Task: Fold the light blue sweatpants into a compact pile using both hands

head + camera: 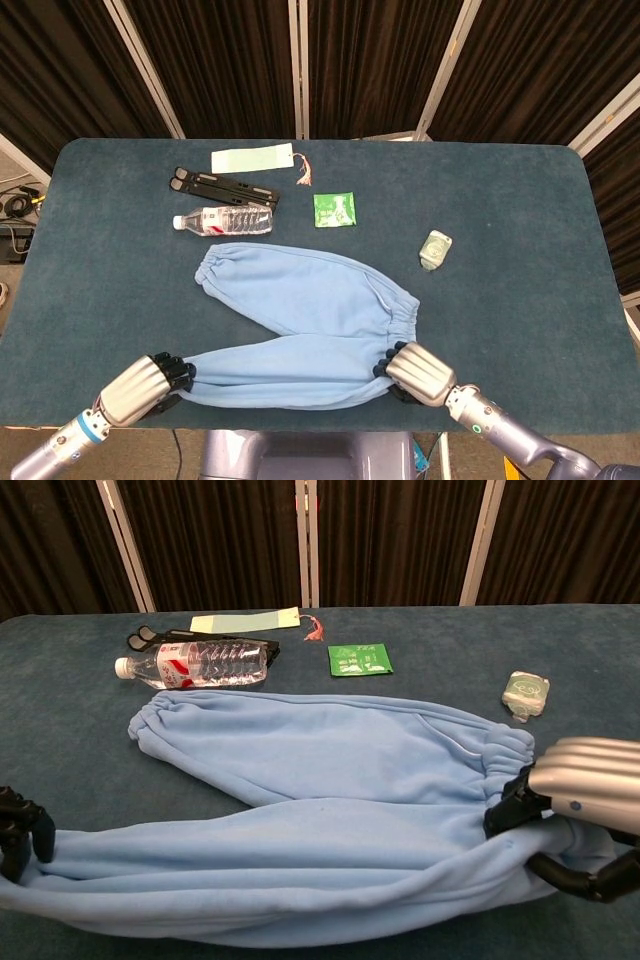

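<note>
The light blue sweatpants point(300, 315) point(310, 810) lie across the near half of the table, one leg angled toward the far left, the other stretched flat along the front edge. My left hand point(140, 385) point(20, 830) grips the cuff end of the near leg at the front left. At the waistband end on the right, my right hand point(418, 368) point(585, 810) grips the bunched fabric. The near leg is pulled taut between the two hands.
A water bottle point(224, 220) lies just beyond the far cuff. Behind it are a black folding stand point(222, 186) and a pale green bookmark point(252, 158). A green packet point(334, 209) and a small green-white pouch point(436, 249) sit beyond the pants.
</note>
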Tool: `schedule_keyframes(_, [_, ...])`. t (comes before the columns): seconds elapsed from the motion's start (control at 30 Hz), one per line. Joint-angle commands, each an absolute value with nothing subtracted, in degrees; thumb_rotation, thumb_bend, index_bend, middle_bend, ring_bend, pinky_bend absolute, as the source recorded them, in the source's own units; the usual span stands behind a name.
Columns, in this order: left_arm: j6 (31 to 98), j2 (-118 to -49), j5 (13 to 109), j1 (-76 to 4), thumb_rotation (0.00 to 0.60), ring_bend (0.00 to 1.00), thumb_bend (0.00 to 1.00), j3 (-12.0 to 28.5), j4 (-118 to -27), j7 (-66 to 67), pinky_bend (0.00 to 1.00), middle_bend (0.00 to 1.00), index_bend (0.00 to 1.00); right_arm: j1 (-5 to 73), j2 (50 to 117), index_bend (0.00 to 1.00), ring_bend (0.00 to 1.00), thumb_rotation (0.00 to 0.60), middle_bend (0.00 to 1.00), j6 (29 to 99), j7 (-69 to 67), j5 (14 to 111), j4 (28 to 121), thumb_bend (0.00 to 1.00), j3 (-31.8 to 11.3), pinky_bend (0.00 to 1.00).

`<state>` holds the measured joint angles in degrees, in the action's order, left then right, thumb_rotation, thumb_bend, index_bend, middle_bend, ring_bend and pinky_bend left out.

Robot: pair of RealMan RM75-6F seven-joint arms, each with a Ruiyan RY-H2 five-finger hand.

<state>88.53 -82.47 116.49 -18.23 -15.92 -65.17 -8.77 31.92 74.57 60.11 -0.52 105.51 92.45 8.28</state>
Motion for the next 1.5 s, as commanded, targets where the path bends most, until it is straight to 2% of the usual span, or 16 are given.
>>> schedule_keyframes(0.03, [89.6,-81.1,118.1,-17.3,0.6,0.43,0.49,-17.8,-66.0,-8.1,0.53,0.4,0.72,33.2,72.5,0.64,0.51,0.6,0.62,61.1,-0.8,110.7,93.1,0.56,11.3,0.47])
schedule_keyframes(0.43, [93.6,-77.6,123.5,-15.4,0.6,0.43,0.49,-22.9,-68.5,-7.9,0.53,0.4,0.72,34.6,69.3,0.64,0.51,0.6,0.63,61.3,0.6,118.0,98.1,0.56,16.3,0.47])
schedule_keyframes(0.6, [94.7,-76.8,123.0,-15.0,0.6,0.43,0.49,-22.4,-70.1,-7.8,0.51,0.4,0.72,34.9,68.8,0.65,0.51,0.6,0.63,60.5,-0.5,115.8,99.9,0.56,15.8,0.47])
schedule_keyframes(0.77, [92.5,-76.7,117.7,-15.6,0.6,0.43,0.5,-18.2,-74.7,-6.4,0.47,0.4,0.72,34.5,68.8,0.67,0.52,0.6,0.63,60.4,-3.0,110.0,101.1,0.56,13.2,0.47])
schedule_keyframes(0.93, [85.2,-74.9,109.2,-18.8,0.6,0.43,0.5,-13.0,-84.0,-7.0,0.46,0.4,0.72,34.5,68.3,0.67,0.52,0.6,0.63,58.9,-5.6,102.3,102.2,0.57,9.9,0.48])
schedule_keyframes(1.1, [76.9,-73.1,100.6,-22.6,0.6,0.41,0.51,-7.1,-90.9,-1.4,0.44,0.39,0.75,34.5,69.1,0.67,0.52,0.6,0.62,56.6,-7.5,92.1,102.2,0.59,5.7,0.47])
schedule_keyframes(1.27, [69.2,-72.8,91.8,-26.1,0.6,0.41,0.51,-1.7,-94.6,4.6,0.43,0.38,0.77,34.7,70.8,0.66,0.52,0.6,0.6,53.8,-7.7,81.0,101.8,0.59,1.5,0.47])
schedule_keyframes(1.5, [62.5,-75.5,82.6,-30.7,0.6,0.37,0.51,4.7,-94.0,13.6,0.39,0.35,0.77,36.3,73.1,0.65,0.52,0.6,0.57,50.0,-4.6,66.4,100.5,0.59,-2.9,0.45])
